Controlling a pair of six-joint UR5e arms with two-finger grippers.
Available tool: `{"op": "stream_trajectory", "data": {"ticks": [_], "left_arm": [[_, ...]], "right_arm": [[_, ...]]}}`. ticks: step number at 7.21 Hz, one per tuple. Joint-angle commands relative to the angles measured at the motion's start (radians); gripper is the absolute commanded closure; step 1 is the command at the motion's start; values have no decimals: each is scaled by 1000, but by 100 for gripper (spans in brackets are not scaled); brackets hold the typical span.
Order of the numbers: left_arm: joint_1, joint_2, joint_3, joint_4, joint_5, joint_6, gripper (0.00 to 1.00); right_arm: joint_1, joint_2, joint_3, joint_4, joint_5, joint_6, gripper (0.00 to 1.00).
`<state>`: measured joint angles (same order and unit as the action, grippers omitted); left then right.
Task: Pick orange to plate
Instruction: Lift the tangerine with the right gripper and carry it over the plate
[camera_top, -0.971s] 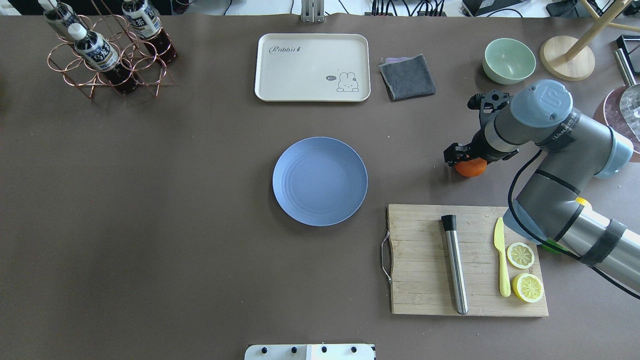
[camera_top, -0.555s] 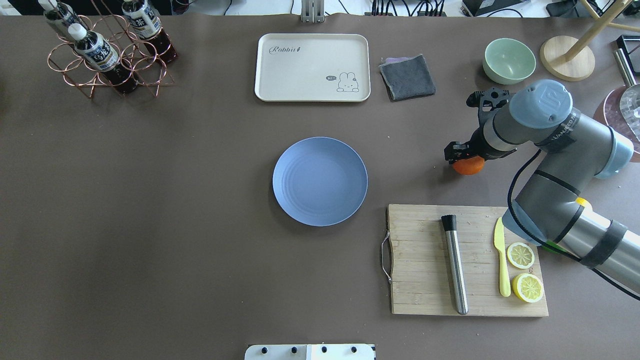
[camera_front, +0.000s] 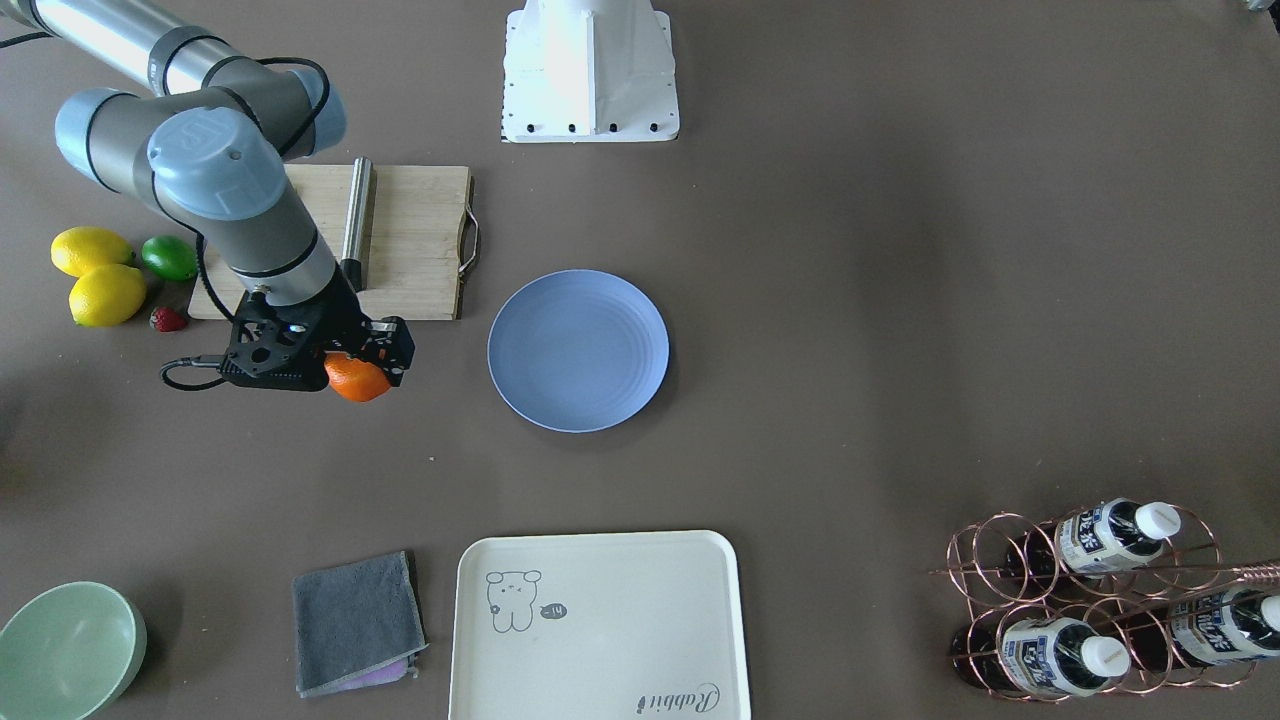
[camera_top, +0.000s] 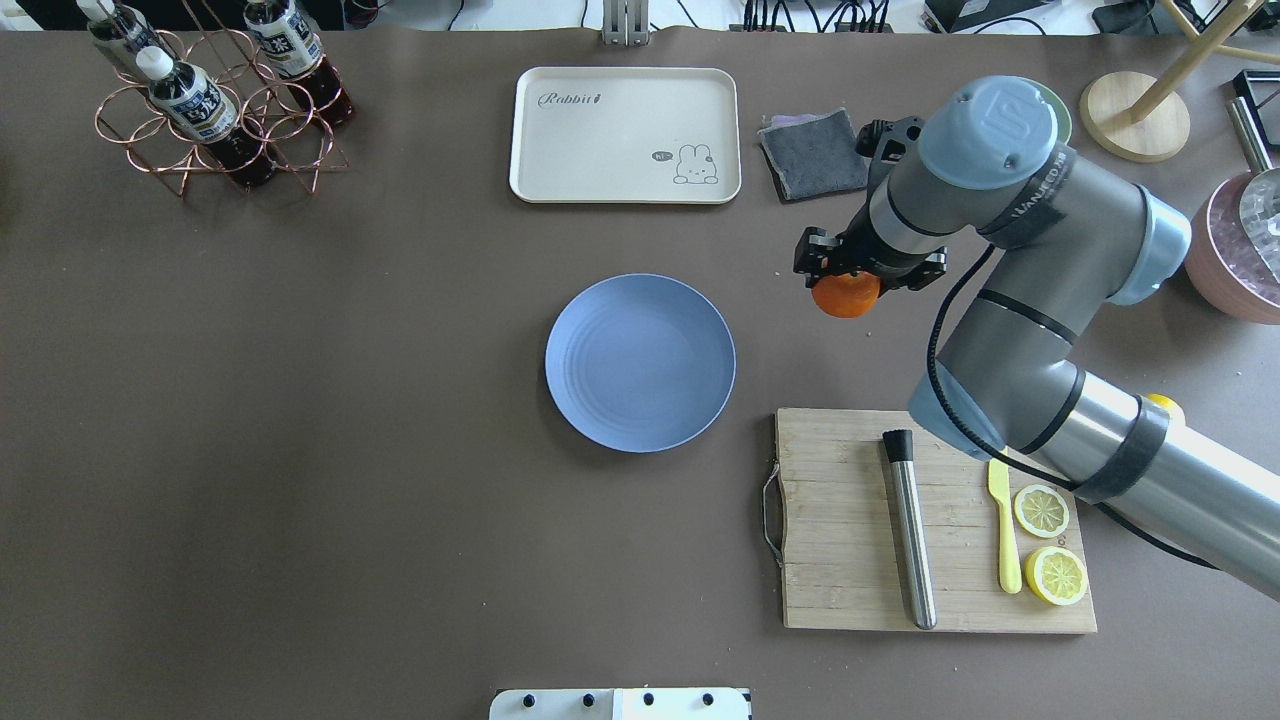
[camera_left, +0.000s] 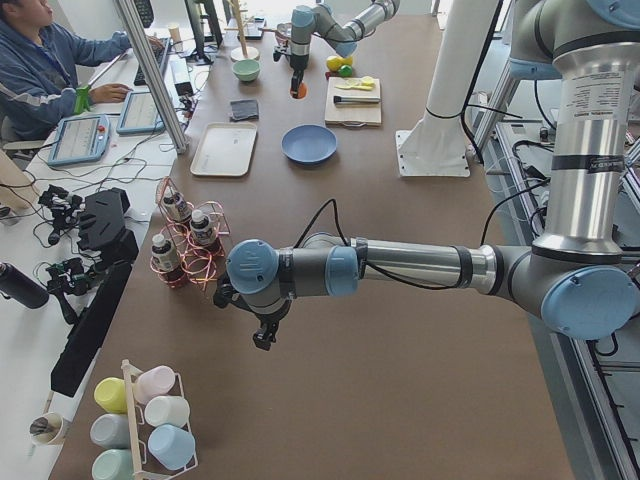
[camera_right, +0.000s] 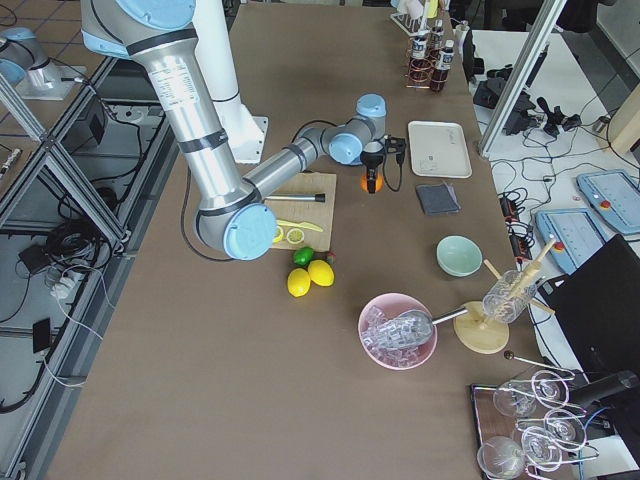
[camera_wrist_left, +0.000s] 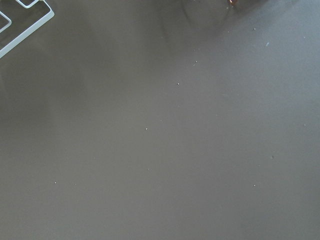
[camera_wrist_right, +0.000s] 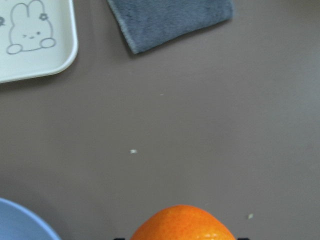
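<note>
My right gripper is shut on the orange and holds it above the table, to the right of the pale-blue plate and apart from it. The front-facing view shows the orange hanging under the gripper, left of the plate. In the right wrist view the orange fills the bottom edge and the plate's rim shows at the bottom left. My left gripper shows only in the left side view, well above bare table; I cannot tell whether it is open or shut.
A wooden cutting board with a steel muddler, yellow knife and lemon slices lies beside the held orange. A grey cloth and cream tray lie behind. A bottle rack stands far left. Lemons and a lime sit beside the board.
The right arm has lifted the orange off the table and carried it left and away from the robot, closer to the plate. The plate has not moved.
</note>
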<state>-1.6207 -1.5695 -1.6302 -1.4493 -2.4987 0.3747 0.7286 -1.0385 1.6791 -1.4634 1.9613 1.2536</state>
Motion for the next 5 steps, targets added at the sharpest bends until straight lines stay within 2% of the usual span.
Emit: {"op": "stream_trajectory", "data": {"ticks": [1,2,5], "left_arm": [[7,23,4,-36,10,-2,2],[9,25,7,-34,12,-5,2],[9,60,-2,-40,12,-2,2]], "right_arm": [[-136,192,-108,-61,-138,223,100],[-176,266,-186,-69,-174,271,100],[-230,313,-225,-66,-216,302,100]]}}
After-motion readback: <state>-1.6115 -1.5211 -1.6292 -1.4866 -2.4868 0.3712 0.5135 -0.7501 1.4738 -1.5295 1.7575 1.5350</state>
